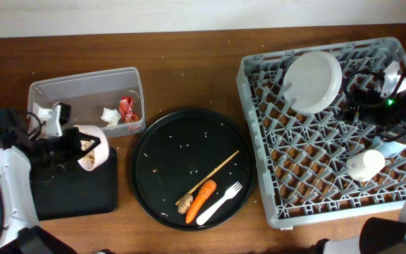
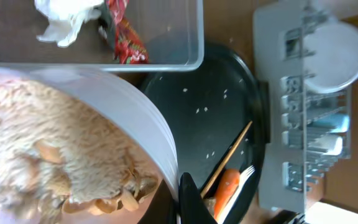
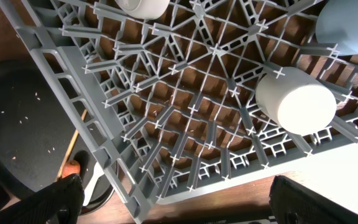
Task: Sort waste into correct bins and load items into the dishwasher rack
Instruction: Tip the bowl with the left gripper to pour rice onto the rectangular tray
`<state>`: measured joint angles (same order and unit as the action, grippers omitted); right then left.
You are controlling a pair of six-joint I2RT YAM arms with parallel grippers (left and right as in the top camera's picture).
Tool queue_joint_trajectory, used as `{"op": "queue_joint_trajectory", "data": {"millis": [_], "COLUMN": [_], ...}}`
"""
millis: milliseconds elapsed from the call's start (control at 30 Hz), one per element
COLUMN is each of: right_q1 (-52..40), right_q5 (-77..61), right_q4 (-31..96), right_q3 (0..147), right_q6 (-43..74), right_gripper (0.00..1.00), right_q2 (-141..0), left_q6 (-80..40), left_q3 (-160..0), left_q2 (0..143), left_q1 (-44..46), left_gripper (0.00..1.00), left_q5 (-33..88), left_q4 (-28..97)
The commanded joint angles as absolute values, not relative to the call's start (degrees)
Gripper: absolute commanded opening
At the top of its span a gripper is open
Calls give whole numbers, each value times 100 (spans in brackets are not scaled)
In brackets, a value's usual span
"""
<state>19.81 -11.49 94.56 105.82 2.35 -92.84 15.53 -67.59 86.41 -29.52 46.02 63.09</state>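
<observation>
My left gripper (image 1: 75, 147) is shut on the rim of the white bowl (image 1: 92, 149), which is tipped on its side over the flat black tray (image 1: 76, 192). In the left wrist view the bowl (image 2: 145, 118) holds beige rice-like scraps (image 2: 42, 143), and a finger (image 2: 188, 199) pinches its rim. The clear tub (image 1: 83, 88) holds a tissue wad (image 1: 109, 116) and a red wrapper (image 1: 126, 108). My right gripper (image 1: 376, 106) hangs open over the dishwasher rack (image 1: 259, 85), above the cream cup (image 3: 294, 99) and the blue cup (image 3: 350, 25). A pale plate (image 1: 312, 81) leans in the rack.
The round black tray (image 1: 161, 141) carries a chopstick (image 1: 213, 173), a carrot piece (image 1: 201, 200), a brown lump (image 1: 183, 205), a white fork (image 1: 220, 202) and scattered grains. It sits between the bins and the rack.
</observation>
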Motion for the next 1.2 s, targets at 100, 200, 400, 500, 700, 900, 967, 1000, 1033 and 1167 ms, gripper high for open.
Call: {"op": "queue_joint_trajectory", "data": {"millis": [100,200,400,500,700,900,967,1000,1033,1167], "right_q1": [1946,1946,1946,1946,1946,1946,1946,1946,1946,1946], "right_q5": [-1181,-1181,-1179,-1179,-1177,-1179,-1179,-1179,-1179,-1179], "right_q4": [9476,9476,9476,9476,9476,9478,9478,9478,9478,9478], "right_q3": [10541,10541,10541,10541,10541,10541,10541,10541,10541,10541], "right_q6": [178,178,176,176,176,176,176,176,176,176], "right_gripper": [98,98,98,98,98,98,98,98,98,98], "right_q2": [-9229,-9229,-9229,-9229,-9229,-9229,-9229,-9229,-9229,-9229], "left_q6": [1920,1922,2443,2657,2718,2871,2950,2978,3015,3148], "left_q3": [-6121,-5822,-5540,-5343,-5242,-5240,-5227,-5216,-5203,-5140], "left_q2": [8593,8674,8722,8733,8829,8840,8840,8840,8840,8840], "left_q1": [-3500,-3745,-4086,-4272,-4442,-4442,-4442,-4442,-4442,-4442], "left_gripper": [0,0,0,0,0,0,0,0,0,0], "left_q5": [5634,5887,6886,7384,7537,7636,7634,7634,7636,7634], "left_q4": [6016,5802,5745,5743,5747,5754,5771,5771,5771,5769]}}
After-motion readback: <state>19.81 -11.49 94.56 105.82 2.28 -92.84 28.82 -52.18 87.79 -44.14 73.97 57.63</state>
